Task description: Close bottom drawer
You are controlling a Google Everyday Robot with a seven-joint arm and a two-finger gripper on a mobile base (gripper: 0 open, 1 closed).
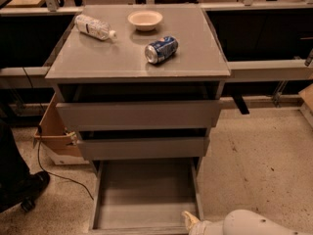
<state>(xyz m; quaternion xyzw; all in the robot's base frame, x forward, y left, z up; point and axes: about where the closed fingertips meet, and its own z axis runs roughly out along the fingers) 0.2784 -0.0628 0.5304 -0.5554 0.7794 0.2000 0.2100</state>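
The bottom drawer (144,199) of the grey cabinet (139,60) stands pulled far out toward me, its shallow grey box bare inside. The two taller drawers above it (139,114) (143,147) are each out a little. My white arm (249,224) enters at the bottom right. The gripper (190,221) sits at the frame's lower edge, by the right front corner of the bottom drawer; only a pale tip of it shows.
On the cabinet top lie a plastic bottle (94,27), a cream bowl (145,19) and a blue can (161,49) on its side. A cardboard box (55,131) and a black cable (58,173) are at the left, with a dark shoe (22,190) on the speckled floor.
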